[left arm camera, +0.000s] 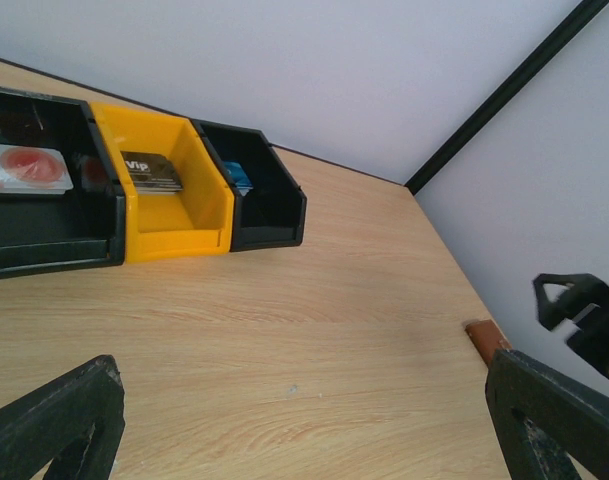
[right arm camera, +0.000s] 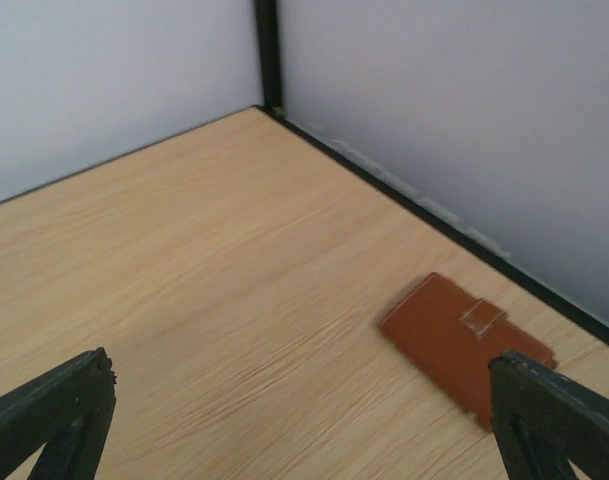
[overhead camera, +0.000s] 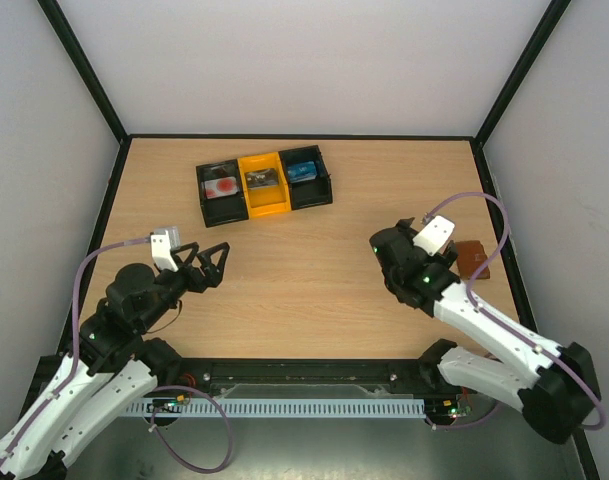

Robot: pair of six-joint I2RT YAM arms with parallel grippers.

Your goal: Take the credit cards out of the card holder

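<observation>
Spread wide, gripping nothing: left gripper (overhead camera: 207, 252), right gripper (overhead camera: 392, 233). Lying closed on the surface (overhead camera: 314, 275) near the right one: wallet (right arm camera: 454, 335).

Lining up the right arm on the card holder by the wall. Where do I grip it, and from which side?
Probably from above. The card holder lies flat and closed, tab up, so its sides offer only thin edges. Span its two long edges with the open right gripper, clear of the tab; the wall near its far edge would cramp a sideways approach.
</observation>
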